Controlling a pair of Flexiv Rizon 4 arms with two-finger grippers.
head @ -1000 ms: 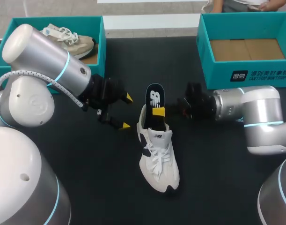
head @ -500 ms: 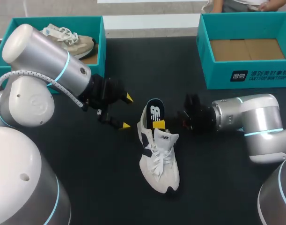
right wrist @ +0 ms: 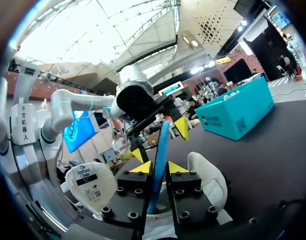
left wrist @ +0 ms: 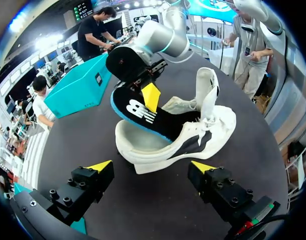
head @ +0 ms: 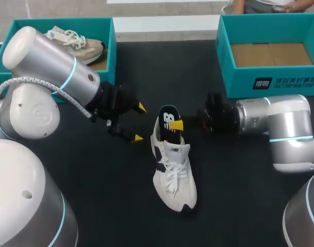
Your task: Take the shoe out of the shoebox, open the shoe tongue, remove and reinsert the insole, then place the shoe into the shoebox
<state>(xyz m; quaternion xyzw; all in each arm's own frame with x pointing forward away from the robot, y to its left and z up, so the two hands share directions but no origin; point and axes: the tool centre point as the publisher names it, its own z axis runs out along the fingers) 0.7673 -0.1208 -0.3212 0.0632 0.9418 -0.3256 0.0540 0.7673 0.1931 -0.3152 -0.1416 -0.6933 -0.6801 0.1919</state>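
Shoe [head: 173,175] is out on the table [head: 239,206] with the tongue open. My right gripper [head: 178,125] is clamped on the insole [head: 168,119], which sticks half out of the heel. My left gripper [head: 139,122] hangs spread wide beside it, holding nothing. Left to do: seat the insole, then put the shoe in the empty box [head: 236,85].

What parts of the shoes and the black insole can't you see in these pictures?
- Head view: the insole's front end is down inside the white shoe, hidden by its upper.
- Head view: part of the tan shoe in the left shoebox is behind the left arm.
- Right wrist view: the right gripper, shut on the insole, blocks most of the white shoe.
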